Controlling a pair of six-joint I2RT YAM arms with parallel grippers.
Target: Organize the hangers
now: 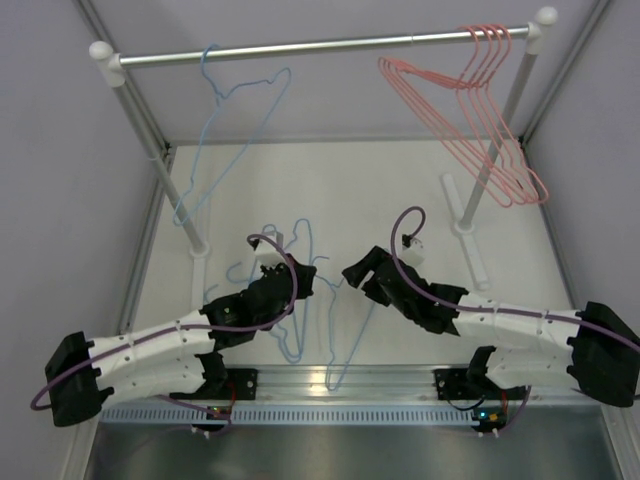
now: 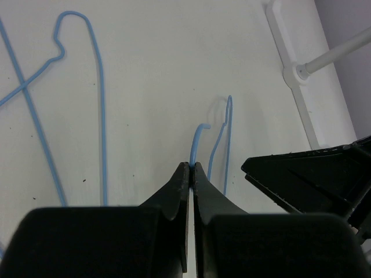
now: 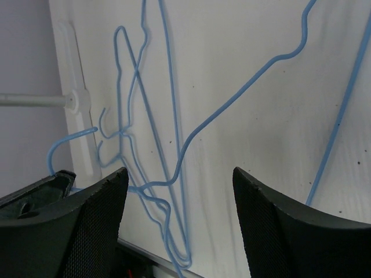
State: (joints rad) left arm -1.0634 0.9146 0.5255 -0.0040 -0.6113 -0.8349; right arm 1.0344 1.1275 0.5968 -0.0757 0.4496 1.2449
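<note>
My left gripper (image 2: 191, 165) is shut on the thin wire of a light blue hanger (image 2: 197, 138), close to its hooked end. In the top view this gripper (image 1: 305, 275) sits over a tangle of blue hangers (image 1: 300, 335) lying on the table. Facing it from the right, my right gripper (image 1: 355, 272) stands open. A blue hanger wire (image 3: 200, 130) runs across the gap of the right gripper (image 3: 179, 174), touching neither finger. One blue hanger (image 1: 212, 80) hangs at the left of the rail (image 1: 300, 45). Several pink hangers (image 1: 487, 60) hang at its right end.
The rail's white posts stand at back left (image 1: 150, 140) and back right (image 1: 500, 130), with white feet (image 2: 295, 69) on the table. Grey walls close in on both sides. An aluminium strip (image 1: 340, 380) runs along the near edge between the arm bases.
</note>
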